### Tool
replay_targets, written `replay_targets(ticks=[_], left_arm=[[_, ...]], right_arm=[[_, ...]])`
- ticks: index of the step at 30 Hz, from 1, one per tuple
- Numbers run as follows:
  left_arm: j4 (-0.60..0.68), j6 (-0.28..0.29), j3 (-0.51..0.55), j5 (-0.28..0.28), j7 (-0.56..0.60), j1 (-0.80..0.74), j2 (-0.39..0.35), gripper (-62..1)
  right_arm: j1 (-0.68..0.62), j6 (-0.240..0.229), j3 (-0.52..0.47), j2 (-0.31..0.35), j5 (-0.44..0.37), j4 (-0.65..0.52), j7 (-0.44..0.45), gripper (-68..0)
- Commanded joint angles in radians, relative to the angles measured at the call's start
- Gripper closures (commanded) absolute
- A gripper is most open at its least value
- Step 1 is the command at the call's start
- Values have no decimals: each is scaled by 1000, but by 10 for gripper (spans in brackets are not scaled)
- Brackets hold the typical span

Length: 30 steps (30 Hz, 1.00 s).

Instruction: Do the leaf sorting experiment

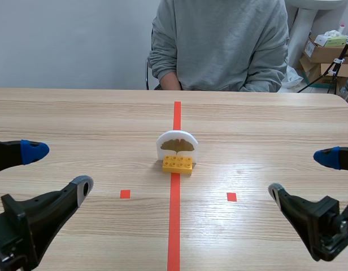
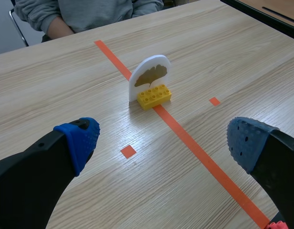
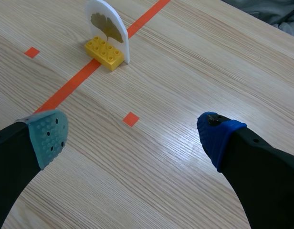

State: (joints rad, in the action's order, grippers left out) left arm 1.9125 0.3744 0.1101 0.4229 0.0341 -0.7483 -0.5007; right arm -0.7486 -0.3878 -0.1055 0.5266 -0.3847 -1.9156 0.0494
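Observation:
A white arched card printed with a golden ginkgo leaf stands upright in a yellow toy brick on the red centre line. My left gripper hangs open at the near left, well short of the card. My right gripper is open at the near right, equally far from it. From the left wrist the card and brick lie ahead of the open gripper. From the right wrist the card and brick sit ahead and to one side of the open gripper.
A person in a grey sweatshirt sits across the table, hands below its far edge. Small red tape squares mark each side of the centre line. Cardboard boxes stand off the table at the back right.

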Motion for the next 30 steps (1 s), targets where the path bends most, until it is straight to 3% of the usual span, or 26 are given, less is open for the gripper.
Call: replay_targets(ticks=[1, 5, 10, 15, 21, 30], left_arm=[[13, 2, 4, 6, 14, 1, 10, -572], [13, 2, 4, 6, 14, 1, 10, -572], [13, 2, 4, 6, 14, 1, 10, -572], [13, 2, 4, 6, 14, 1, 10, -572], [13, 2, 4, 6, 14, 1, 24, -572], [13, 2, 4, 6, -4, 1, 41, -572]], right_arm=[[3, 3, -14, 8, 18, -14, 0, -551], [14, 2, -13, 7, 33, -14, -15, -551], [112, -8, -12, 8, 61, -5, -133, -552], [279, -105, 11, 28, 60, 66, -183, -552], [525, -144, 158, 72, 60, 249, -180, -552], [913, -190, 457, 32, 61, 586, -133, -552]])
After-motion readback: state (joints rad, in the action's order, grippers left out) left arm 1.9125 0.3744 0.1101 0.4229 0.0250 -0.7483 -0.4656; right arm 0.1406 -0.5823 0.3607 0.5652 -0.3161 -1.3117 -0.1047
